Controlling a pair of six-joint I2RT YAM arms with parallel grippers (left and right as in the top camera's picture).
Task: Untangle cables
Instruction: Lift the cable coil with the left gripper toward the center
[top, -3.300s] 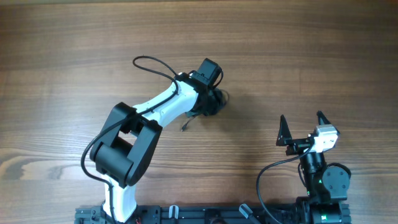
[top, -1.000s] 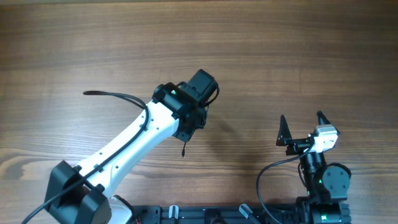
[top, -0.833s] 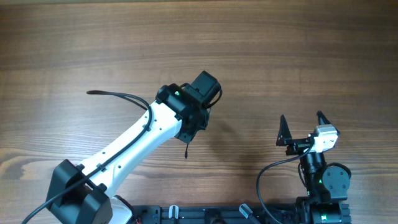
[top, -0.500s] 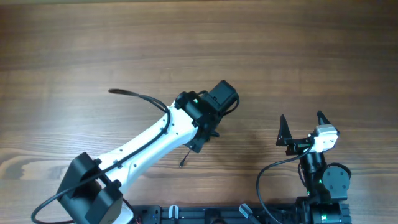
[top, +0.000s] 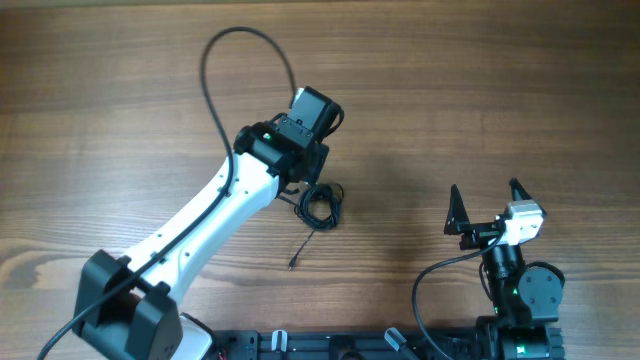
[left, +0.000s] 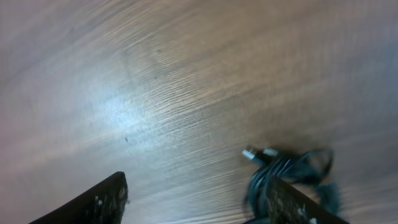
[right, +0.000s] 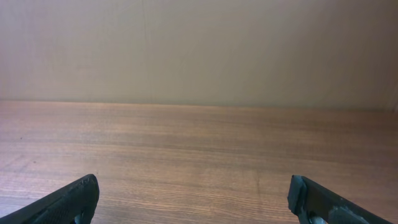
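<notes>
Looping the left arm's thick cord (top: 212, 60) over the bench (top: 100, 120) at upper left. Masking the left end effector (left: 198, 190) under its own wrist housing from overhead. Showing it released in the wrist view, fingers (left: 93, 202) spread wide with bare wood and part of the cables between them, both cropped by the bottom edge. Finding the cables (top: 320, 205) bunched in a small dark knot on the bench just below that wrist, with one loose strand (top: 297, 255) running down-left to a tiny plug. Smearing the knot with blur in the wrist view, one finger cutting across its lower edge, making contact and strand count impossible to tell. Showing the right end effector (top: 487, 205) released at far right, well apart from the cables, fingers cropped to tips in its own view.
</notes>
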